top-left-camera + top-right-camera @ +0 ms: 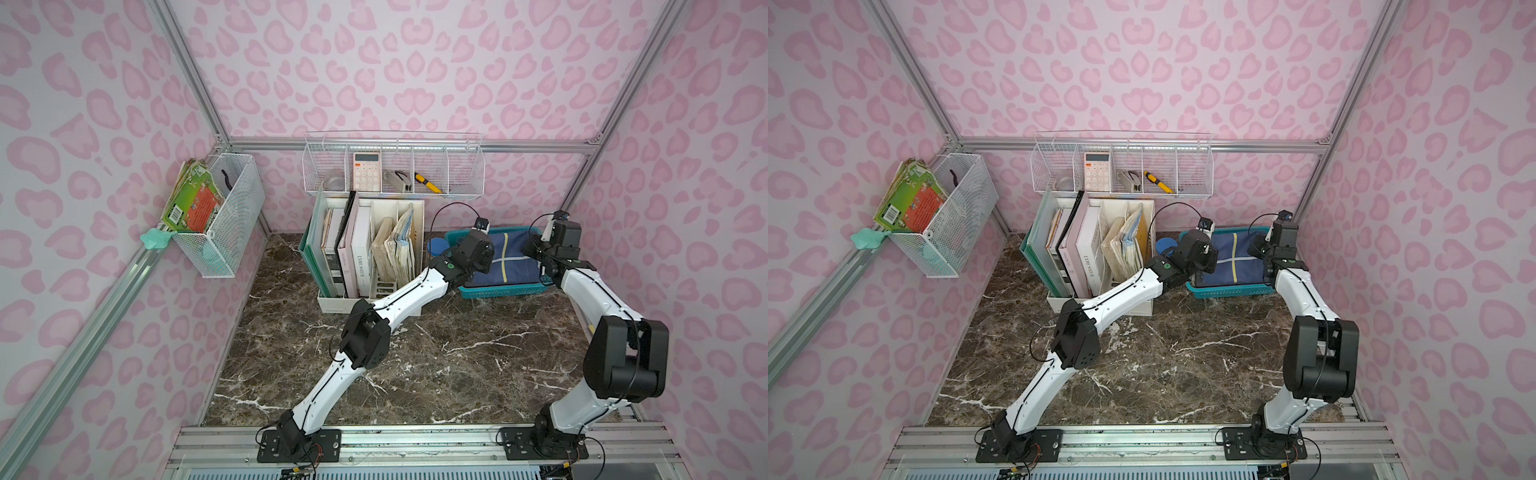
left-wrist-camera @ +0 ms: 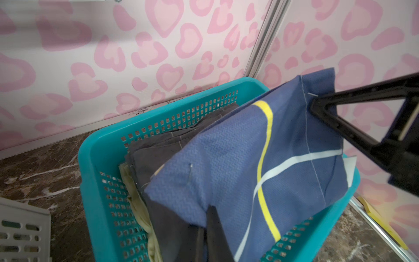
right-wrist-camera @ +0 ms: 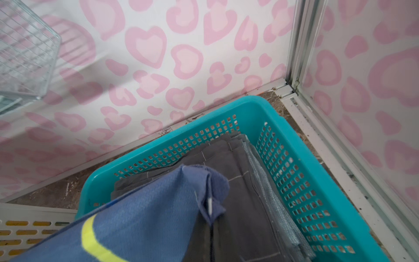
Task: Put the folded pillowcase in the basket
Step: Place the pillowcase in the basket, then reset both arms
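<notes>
Dark brown marble-patterned tabletop (image 1: 415, 353), enclosure walled in pink. The shallow teal-blue plastic basket with perforated lattice sides (image 1: 505, 293) sits in the far right corner, with a white slotted file rack of books (image 1: 332, 305) near its left side and the right wall on the other. Judged: this leaves the near side as the free approach. The folded navy-blue pillowcase with one yellow and one white stripe (image 2: 226, 158) hangs over the basket's opening, held by opposite ends so the fold stays flat and spans the basket lengthwise. Both its ends ride higher than the rim. Whether its underside touches the stack below cannot be told. Already in the basket: folded dark grey cloths (image 3: 238, 181) with a pale yellow cloth (image 2: 136, 204) under them, so the pillowcase would land on top. Pose: both arms reach far and rightward, the left one stretched diagonally past the rack, the right one elbowed high. Left gripper (image 2: 209, 217) is clamped tight on the pillowcase's left edge; right gripper (image 2: 314, 105) is pinched closed on the right corner. Judged: lowering and release are not yet done.
</notes>
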Controlling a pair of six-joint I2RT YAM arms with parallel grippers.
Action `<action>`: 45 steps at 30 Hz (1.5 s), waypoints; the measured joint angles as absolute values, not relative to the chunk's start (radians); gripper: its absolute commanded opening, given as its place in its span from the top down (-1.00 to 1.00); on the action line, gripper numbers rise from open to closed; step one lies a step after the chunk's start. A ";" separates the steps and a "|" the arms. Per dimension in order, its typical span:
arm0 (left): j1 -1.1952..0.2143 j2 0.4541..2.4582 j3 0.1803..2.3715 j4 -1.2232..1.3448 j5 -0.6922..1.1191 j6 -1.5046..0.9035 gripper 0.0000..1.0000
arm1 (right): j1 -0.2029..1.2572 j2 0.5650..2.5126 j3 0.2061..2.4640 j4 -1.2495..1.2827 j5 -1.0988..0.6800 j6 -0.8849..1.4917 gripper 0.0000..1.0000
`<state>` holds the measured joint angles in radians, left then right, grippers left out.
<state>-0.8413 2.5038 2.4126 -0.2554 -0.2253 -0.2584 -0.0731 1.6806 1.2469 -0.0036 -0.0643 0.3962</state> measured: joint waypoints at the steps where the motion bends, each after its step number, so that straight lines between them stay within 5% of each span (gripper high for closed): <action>1: -0.836 2.514 2.416 -0.250 -0.225 -0.258 1.00 | -0.073 1.698 1.251 -0.004 -0.065 0.396 1.00; 13: -0.794 2.610 2.479 -0.224 -0.215 -0.269 0.57 | -0.074 1.873 1.375 -0.020 -0.069 0.389 0.64; 20: -0.785 2.611 2.484 -0.215 -0.192 -0.270 0.04 | -0.076 1.892 1.406 -0.027 -0.038 0.388 -0.21; 23: -0.786 2.607 2.484 -0.216 -0.168 -0.276 -0.04 | -0.076 1.864 1.399 -0.027 -0.033 0.389 -0.39; 35: -0.856 2.418 2.377 -0.200 -0.128 -0.258 -0.38 | -0.042 1.532 1.207 0.016 -0.010 0.424 -0.63; 45: -0.937 2.082 1.975 -0.081 -0.176 -0.202 -0.77 | -0.006 1.204 1.067 0.025 -0.010 0.446 -0.75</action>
